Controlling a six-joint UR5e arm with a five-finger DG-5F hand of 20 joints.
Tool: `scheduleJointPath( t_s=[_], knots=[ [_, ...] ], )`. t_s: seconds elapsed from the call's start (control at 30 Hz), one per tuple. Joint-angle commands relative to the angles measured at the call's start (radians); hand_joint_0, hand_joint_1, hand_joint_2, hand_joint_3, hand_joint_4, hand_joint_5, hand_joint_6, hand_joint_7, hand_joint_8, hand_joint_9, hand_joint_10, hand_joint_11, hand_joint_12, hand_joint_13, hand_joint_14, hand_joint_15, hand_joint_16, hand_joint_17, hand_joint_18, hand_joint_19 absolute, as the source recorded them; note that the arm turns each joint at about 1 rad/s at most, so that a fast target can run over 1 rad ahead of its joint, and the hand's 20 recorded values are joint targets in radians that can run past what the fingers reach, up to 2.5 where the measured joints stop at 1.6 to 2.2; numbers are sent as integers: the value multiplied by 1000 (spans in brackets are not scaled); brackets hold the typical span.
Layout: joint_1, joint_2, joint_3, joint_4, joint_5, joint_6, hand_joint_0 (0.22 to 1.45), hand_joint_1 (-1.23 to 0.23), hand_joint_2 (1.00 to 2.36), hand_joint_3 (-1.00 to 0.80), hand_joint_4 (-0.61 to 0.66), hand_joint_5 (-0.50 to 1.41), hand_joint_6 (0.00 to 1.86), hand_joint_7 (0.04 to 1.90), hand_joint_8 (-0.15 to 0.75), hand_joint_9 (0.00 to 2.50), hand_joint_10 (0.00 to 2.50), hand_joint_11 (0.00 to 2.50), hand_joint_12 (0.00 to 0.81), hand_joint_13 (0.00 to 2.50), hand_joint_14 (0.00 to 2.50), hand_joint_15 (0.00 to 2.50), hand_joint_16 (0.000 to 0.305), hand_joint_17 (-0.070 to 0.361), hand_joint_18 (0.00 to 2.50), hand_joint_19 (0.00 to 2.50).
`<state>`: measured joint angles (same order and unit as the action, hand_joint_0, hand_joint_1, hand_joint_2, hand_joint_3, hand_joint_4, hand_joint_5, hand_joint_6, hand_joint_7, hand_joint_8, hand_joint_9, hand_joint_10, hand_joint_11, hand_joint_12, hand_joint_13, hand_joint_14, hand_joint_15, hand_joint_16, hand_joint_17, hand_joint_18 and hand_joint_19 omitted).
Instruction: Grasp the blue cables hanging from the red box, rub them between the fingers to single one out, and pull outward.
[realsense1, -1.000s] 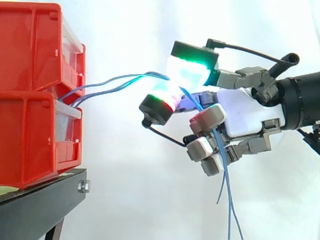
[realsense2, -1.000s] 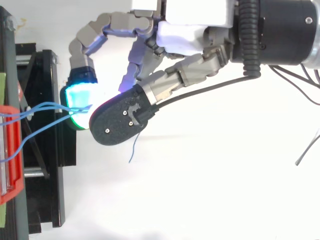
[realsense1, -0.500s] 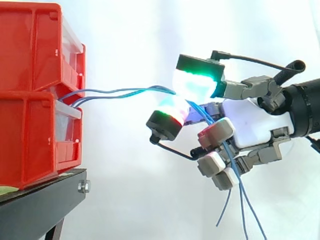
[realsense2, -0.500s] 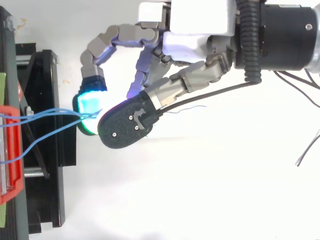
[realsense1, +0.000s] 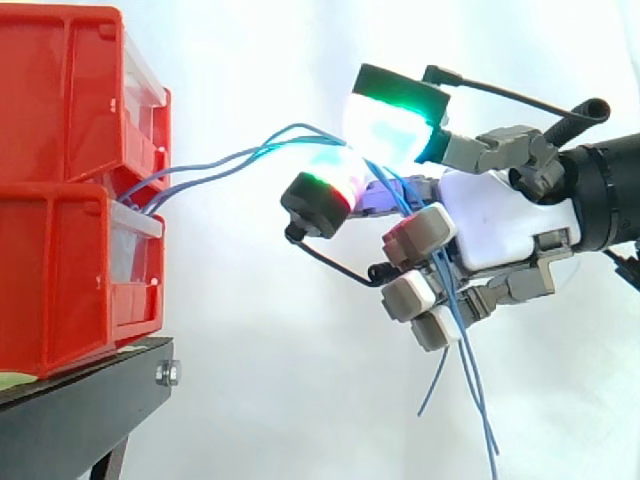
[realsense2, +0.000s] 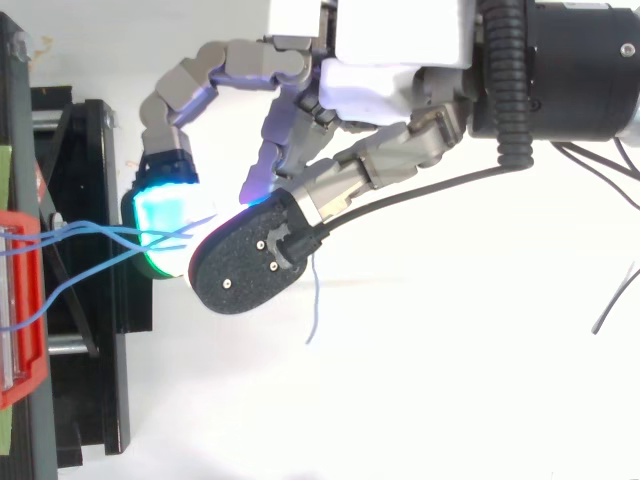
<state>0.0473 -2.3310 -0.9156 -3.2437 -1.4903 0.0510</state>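
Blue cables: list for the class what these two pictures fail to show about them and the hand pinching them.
1. Side view: the fixed ends of the blue cables, hidden inside the red box.
2. Both views: how many cables sit in the pinch; the glowing pads of the hand cover it.
3. Side view: some loose ends, cut off by the bottom edge.

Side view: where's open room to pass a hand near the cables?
Open: below the blue cables, between the red bins and the hand, right of the black stand. Also above the cables. Crowded: at the hand's pinch and under it, where loose ends hang.
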Motion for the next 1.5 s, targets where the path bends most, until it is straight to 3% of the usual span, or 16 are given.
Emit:
scheduleJointPath(
  t_s=[0.0,0.2,0.37,0.6,1.13,1.33,1.47],
  knots=[
    [0,1,4,-5,-1,0,782,-865,1000,-500,-322,-160,933,1045,240,1221,25,976,349,1012,29,729,47,105,840,776],
    [0,-1,4,-31,-2,4,707,-871,1000,-500,-173,-145,922,1004,255,1249,26,985,353,1019,26,727,47,105,837,782],
    [0,-1,4,-45,-2,4,691,-865,1000,-500,-142,-140,916,1005,254,1252,26,984,353,1025,28,735,47,105,838,783],
    [0,-1,4,-42,-2,4,702,-869,1000,-500,-163,-138,910,1047,257,1255,27,992,354,1027,28,730,47,105,839,794],
    [8,-1,4,-45,-2,3,782,-951,1000,-500,-148,-179,947,909,233,1133,25,980,351,956,28,718,48,108,812,739],
    [6,-1,4,-44,-2,4,620,-944,1000,-500,-106,-177,939,907,250,1164,26,991,357,960,28,737,48,109,797,785],
    [8,-1,4,-42,-1,3,616,-952,1000,-500,-99,-174,935,898,252,1176,24,999,362,964,28,740,49,110,793,794]
  ],
)
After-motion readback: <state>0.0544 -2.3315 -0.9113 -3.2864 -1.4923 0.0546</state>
